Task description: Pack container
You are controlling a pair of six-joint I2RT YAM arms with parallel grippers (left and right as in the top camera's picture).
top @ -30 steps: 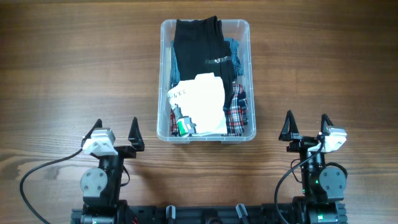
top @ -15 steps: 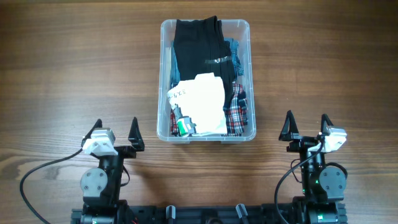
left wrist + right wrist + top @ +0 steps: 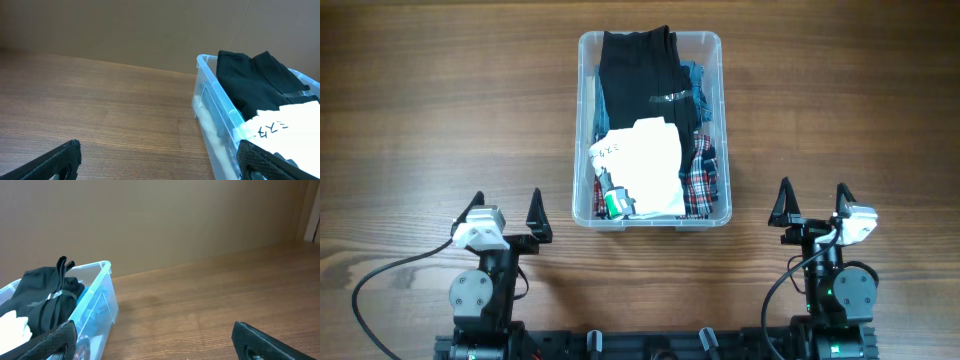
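Observation:
The clear plastic container (image 3: 585,120) stands at the table's centre, filled with folded clothes: a black garment (image 3: 640,75), a white one (image 3: 650,165), red plaid fabric (image 3: 700,185) and a small green-labelled item (image 3: 614,203). My left gripper (image 3: 507,212) rests open near the front, left of the container, with nothing between its fingers. The right gripper (image 3: 813,207) sits open to the container's right, also holding nothing. In the left wrist view the container (image 3: 210,95) lies ahead to the right; the right wrist view has the container (image 3: 107,297) at the left.
Bare wooden tabletop (image 3: 440,110) spreads on both sides of the container. A brown wall (image 3: 125,30) rises behind the table. Both arm bases and a black cable (image 3: 370,285) sit along the front edge.

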